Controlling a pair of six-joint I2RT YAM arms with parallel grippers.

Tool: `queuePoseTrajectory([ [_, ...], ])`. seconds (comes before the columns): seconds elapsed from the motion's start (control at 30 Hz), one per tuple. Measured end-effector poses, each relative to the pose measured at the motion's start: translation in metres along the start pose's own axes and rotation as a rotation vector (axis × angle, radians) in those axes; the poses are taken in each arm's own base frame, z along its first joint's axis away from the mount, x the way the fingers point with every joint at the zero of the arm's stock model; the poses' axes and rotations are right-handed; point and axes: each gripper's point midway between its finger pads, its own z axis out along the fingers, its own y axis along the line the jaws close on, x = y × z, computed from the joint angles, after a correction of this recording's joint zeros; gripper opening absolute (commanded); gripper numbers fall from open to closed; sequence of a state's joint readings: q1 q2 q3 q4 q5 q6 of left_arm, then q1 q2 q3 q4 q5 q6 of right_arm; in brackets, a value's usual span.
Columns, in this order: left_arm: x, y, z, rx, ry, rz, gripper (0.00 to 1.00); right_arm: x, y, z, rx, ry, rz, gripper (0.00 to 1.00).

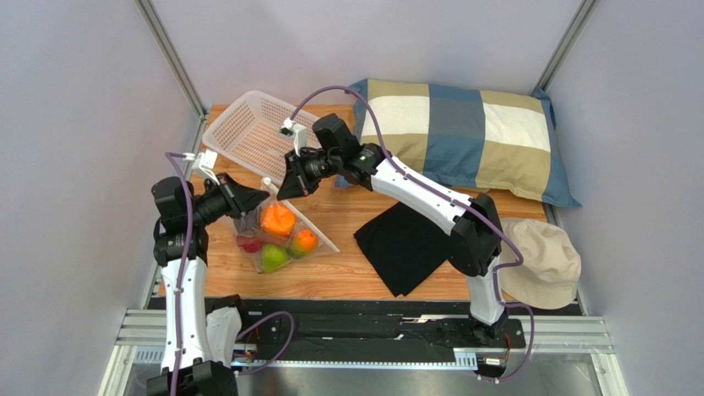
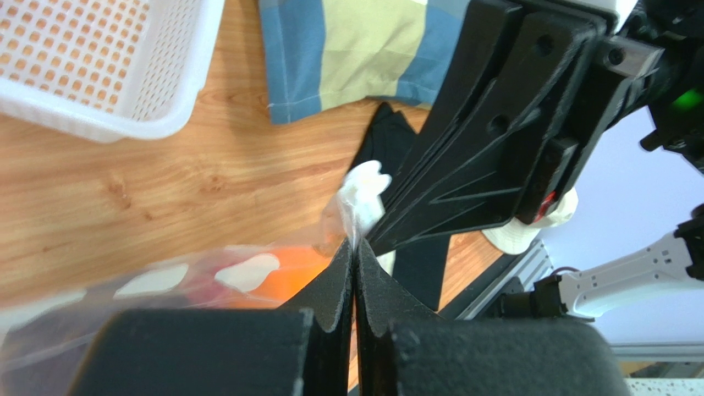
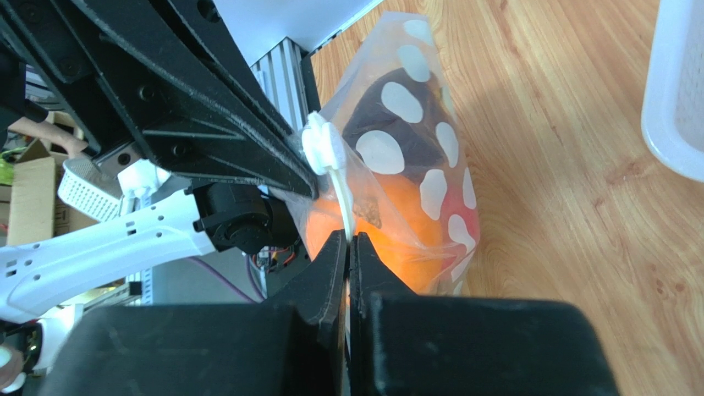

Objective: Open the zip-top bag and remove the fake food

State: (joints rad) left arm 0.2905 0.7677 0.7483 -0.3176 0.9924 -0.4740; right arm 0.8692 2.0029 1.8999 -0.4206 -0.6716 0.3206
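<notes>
The zip-top bag (image 1: pixel 285 239), clear with white dots, lies on the wooden table and is lifted at its top edge. Inside it the fake food shows: an orange fruit (image 1: pixel 278 219), an orange-green one (image 1: pixel 303 242), a green one (image 1: pixel 273 257) and a red one (image 1: pixel 248 244). My left gripper (image 2: pixel 355 247) is shut on the bag's top edge just below the white zip slider (image 2: pixel 366 188). My right gripper (image 3: pixel 348 238) is shut on the white zip strip of the bag (image 3: pixel 413 165), close beside the slider (image 3: pixel 322 148). In the top view both grippers, the left (image 1: pixel 261 199) and the right (image 1: pixel 286 190), meet over the bag's top.
A white lattice basket (image 1: pixel 252 132) stands at the back left. A checked pillow (image 1: pixel 463 136) lies at the back right. A black cloth (image 1: pixel 405 247) lies right of the bag, and a beige hat (image 1: pixel 541 264) at the right edge.
</notes>
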Motion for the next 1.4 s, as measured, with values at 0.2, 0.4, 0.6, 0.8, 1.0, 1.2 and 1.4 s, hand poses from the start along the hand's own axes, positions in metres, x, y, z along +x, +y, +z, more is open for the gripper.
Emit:
queuePoseTrajectory([
  [0.2, 0.006, 0.013, 0.0, -0.059, 0.024, -0.002, 0.0, 0.001, -0.009, -0.014, -0.038, 0.013, 0.044, 0.0],
  [0.4, 0.007, 0.011, 0.002, -0.033, 0.036, 0.001, 0.27, 0.005, 0.002, -0.019, -0.113, 0.043, 0.059, 0.0],
  [0.6, 0.003, -0.004, 0.003, 0.057, 0.036, 0.03, 0.51, 0.008, 0.011, -0.021, -0.164, 0.062, 0.06, 0.0],
  [0.8, 0.009, -0.003, 0.009, 0.122, 0.069, 0.006, 0.33, 0.009, 0.019, -0.023, -0.203, 0.075, 0.072, 0.0],
  [1.0, 0.017, 0.003, 0.012, 0.118, 0.09, -0.041, 0.0, 0.003, 0.026, -0.027, -0.212, 0.072, 0.077, 0.33],
  [1.2, 0.01, -0.005, 0.007, 0.106, 0.046, 0.016, 0.0, -0.016, 0.025, -0.032, -0.135, 0.032, 0.066, 0.69],
  [1.4, 0.007, -0.009, 0.005, 0.108, 0.007, 0.042, 0.0, -0.022, 0.009, -0.034, 0.0, 0.013, 0.069, 0.7],
])
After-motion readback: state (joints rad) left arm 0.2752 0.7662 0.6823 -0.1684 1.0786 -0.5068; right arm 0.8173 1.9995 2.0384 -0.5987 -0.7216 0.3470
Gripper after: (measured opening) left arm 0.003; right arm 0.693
